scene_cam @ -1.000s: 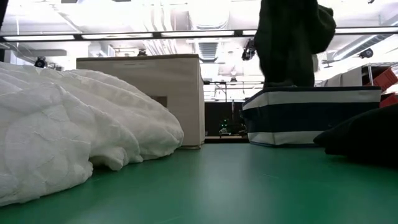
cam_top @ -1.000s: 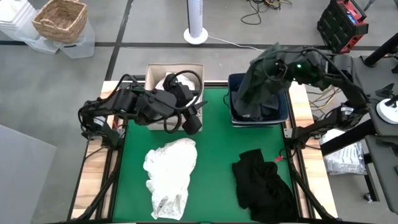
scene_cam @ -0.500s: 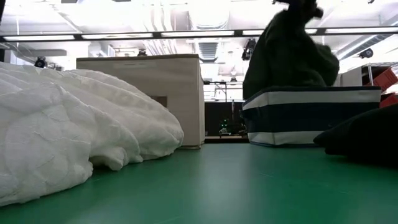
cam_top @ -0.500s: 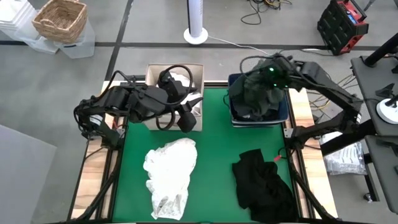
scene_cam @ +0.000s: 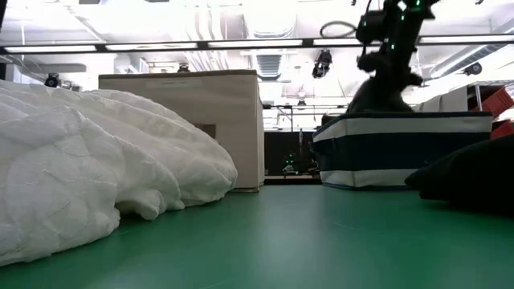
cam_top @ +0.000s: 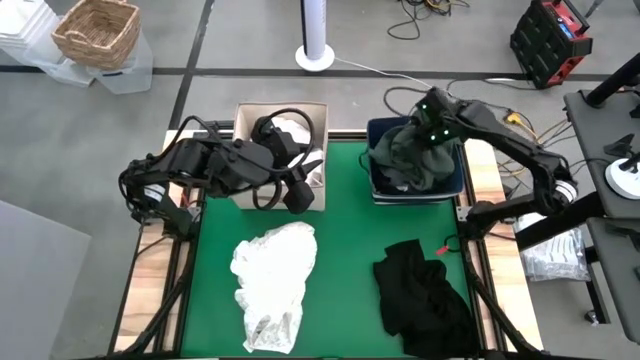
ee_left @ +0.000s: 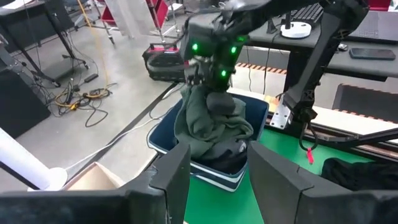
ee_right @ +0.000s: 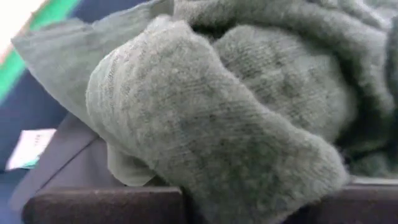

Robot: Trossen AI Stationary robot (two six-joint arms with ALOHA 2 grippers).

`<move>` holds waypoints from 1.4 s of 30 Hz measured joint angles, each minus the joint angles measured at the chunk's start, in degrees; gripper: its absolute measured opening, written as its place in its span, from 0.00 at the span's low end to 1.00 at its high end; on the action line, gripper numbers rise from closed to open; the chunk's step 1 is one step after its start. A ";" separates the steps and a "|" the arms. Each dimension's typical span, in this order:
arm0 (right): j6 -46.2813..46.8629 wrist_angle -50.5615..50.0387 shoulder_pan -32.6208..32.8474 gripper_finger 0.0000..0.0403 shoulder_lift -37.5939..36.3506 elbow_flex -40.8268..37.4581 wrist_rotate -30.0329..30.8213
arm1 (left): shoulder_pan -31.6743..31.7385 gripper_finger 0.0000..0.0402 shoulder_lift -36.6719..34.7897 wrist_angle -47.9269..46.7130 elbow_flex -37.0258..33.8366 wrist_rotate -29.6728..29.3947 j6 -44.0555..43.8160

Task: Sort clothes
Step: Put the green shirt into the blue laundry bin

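My right gripper (cam_top: 428, 135) is down over the navy blue bin (cam_top: 378, 182) at the far right of the green worktop (cam_top: 345, 250), fingers pinched narrow on the dark green sweater (cam_top: 408, 160). The sweater sits bunched inside the bin, heaped above its rim; the left wrist view shows it (ee_left: 211, 124) piled in the bin (ee_left: 163, 140) right under my right gripper (ee_left: 208, 78). In the right wrist view, knit green fabric (ee_right: 205, 118) fills nearly everything, pressed against my fingers. In the low view the bin (scene_cam: 401, 152) shows white stripes, and the sweater's hump (scene_cam: 377, 100) pokes above the rim with my right arm coming down on it.

My left gripper (cam_top: 298, 195) hangs at the near front corner of the beige fabric box (cam_top: 243, 115), far left of the worktop; fingers (ee_left: 174, 177) part open, nothing between them. White fabric (cam_top: 300, 128) shows inside the box under my left arm.

A white garment (cam_top: 272, 285) lies crumpled on the worktop, near-left, just in front of the box. It is big in the low view (scene_cam: 96, 168). A black garment (cam_top: 420, 295) lies heaped near-right, in front of the bin, apart from it; its edge (scene_cam: 474, 172) shows at the low view's right.

Off the worktop: a wicker basket (cam_top: 97, 32) on the floor far left, a white fan stand (cam_top: 316, 45) behind the box.
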 joint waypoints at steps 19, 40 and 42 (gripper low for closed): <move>-2.65 13.08 0.02 0.16 9.21 -13.99 0.16 | 0.00 0.35 0.02 -1.72 -0.03 0.04 -1.07; -0.05 -15.07 0.07 0.71 6.77 9.90 -0.17 | -0.45 0.35 -0.09 -26.52 -0.03 0.62 -18.02; 0.13 -17.03 0.07 0.71 6.58 11.42 -0.17 | -0.55 0.35 -0.32 -27.01 -0.05 2.72 -18.01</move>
